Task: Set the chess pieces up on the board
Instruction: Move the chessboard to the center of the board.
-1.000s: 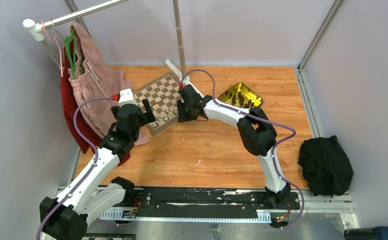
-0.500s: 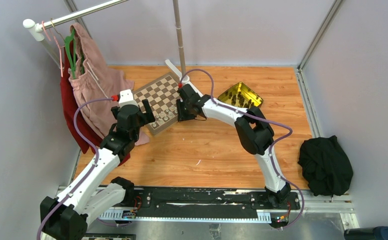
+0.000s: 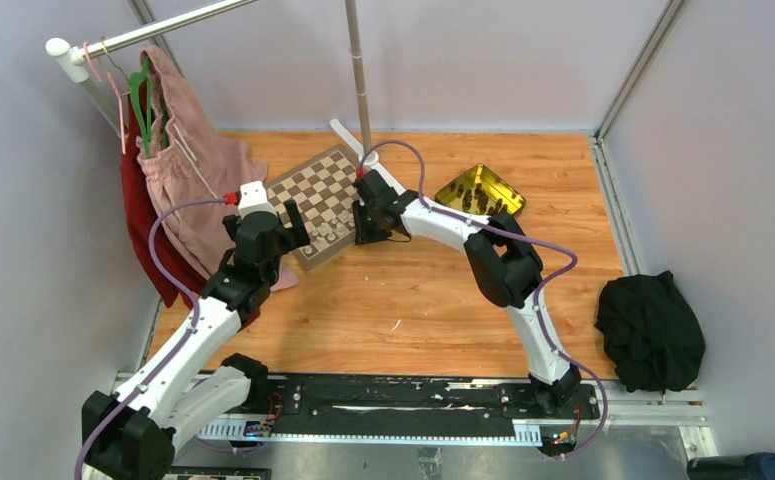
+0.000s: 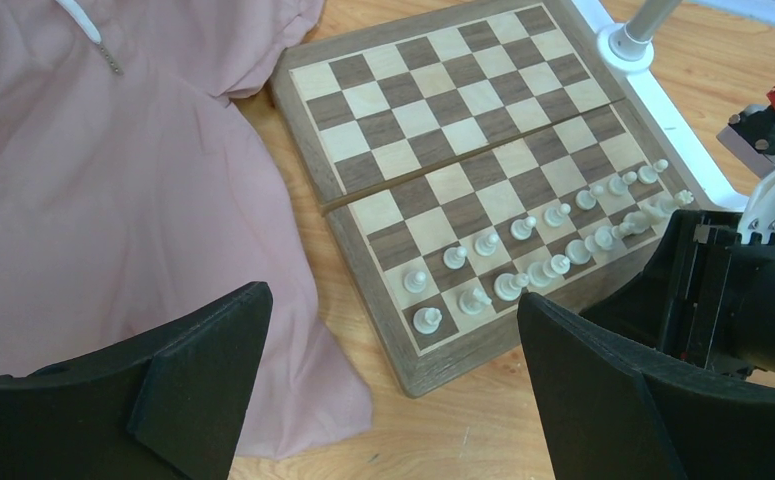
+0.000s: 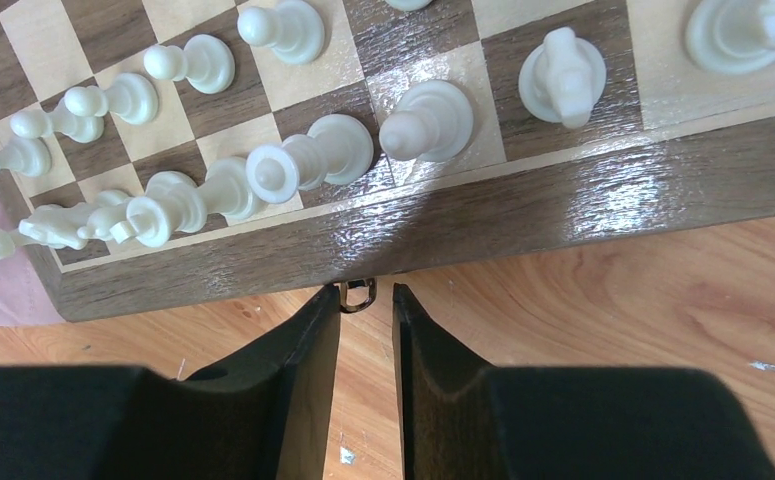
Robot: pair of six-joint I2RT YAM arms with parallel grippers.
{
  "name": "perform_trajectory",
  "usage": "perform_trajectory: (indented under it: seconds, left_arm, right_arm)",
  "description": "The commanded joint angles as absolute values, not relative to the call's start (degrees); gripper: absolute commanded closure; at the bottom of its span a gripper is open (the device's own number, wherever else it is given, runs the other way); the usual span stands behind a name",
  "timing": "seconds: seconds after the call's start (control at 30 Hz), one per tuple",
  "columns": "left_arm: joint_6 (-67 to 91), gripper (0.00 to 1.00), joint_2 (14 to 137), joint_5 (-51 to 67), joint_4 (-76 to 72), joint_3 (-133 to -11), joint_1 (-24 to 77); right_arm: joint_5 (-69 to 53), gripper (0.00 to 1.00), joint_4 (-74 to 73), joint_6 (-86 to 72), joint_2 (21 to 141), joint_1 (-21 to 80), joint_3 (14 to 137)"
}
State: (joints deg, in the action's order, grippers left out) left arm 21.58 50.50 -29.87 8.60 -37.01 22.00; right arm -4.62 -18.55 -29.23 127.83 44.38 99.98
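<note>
1. Both arms: glossy white tube links (image 3: 188,345) and chunky black joint housings (image 3: 503,270).
2. Thin lilac cable (image 3: 149,240) along each arm, with a small red connector (image 3: 230,194) at the wrist end.
3. Left gripper fingers (image 4: 193,370): matte black, broad flat wedges.
4. Right gripper fingers (image 5: 303,380): black, slim, tapered.
5. Black base rail (image 3: 413,395) along the bench's near edge.
</note>
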Motion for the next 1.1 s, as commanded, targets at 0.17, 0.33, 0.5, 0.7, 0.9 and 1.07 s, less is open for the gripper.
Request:
perform_trajectory:
  seconds: [0.17,0.33,0.5,0.7,0.9,1.07]
  left_arm:
    - [21.06,0.00,50.98,-31.39,6.17,-36.04,22.42]
    - [21.09,0.00,51.28,-31.59,5.81,-36.04,22.41]
    - [21.38,0.00,51.59,-31.70,5.69,-36.04,22.44]
    - [22.05,0.00,52.10,-31.71,5.54,-36.01,22.43]
    - [22.40,0.00,52.23,-32.14,5.67,-36.14,22.48]
    - [22.57,0.00,52.21,-32.77,6.05,-36.30,22.45]
  right_arm:
    - [-4.65,0.73,-20.61,-30.54,129.97,43.03,102.12]
    - [-5.04,0.82,-20.60,-30.72,130.20,42.74,102.26]
    - [-5.16,0.88,-21.09,-30.43,130.09,42.77,101.99]
    - [-5.08,0.95,-21.14,-29.80,129.35,42.63,100.28]
    - [-4.91,0.96,-21.09,-29.19,128.03,42.63,98.77]
    - [-4.72,0.97,-20.87,-28.94,126.74,42.66,96.75]
